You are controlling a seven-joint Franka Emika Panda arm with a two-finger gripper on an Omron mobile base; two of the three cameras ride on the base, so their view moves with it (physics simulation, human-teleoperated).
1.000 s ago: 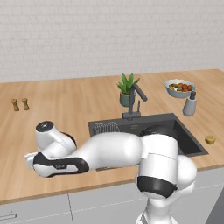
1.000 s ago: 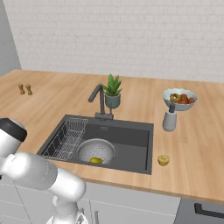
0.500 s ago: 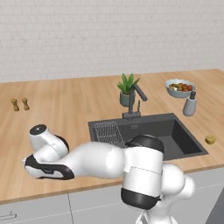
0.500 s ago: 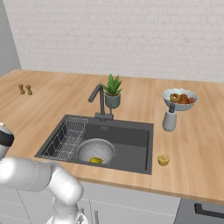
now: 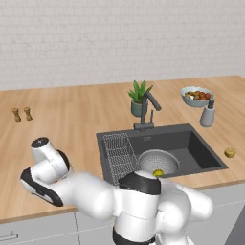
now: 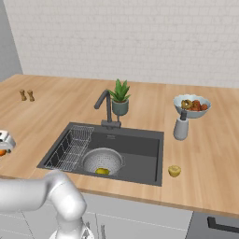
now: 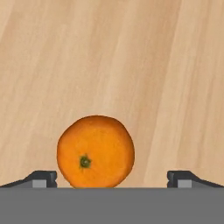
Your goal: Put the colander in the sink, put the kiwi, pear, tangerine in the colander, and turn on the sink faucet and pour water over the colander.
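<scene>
here the wide-open, empty pincer point(image 7: 112, 179) straddles the small round bright orange tangerine point(image 7: 95, 151) off-centre, toward nine o'clock; closing could roll it across the wooden counter point(image 7: 131, 65).

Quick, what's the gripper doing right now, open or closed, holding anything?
Gripper: open, jaws spread wide on either side of the tangerine on the wooden counter, not gripping it.
</scene>
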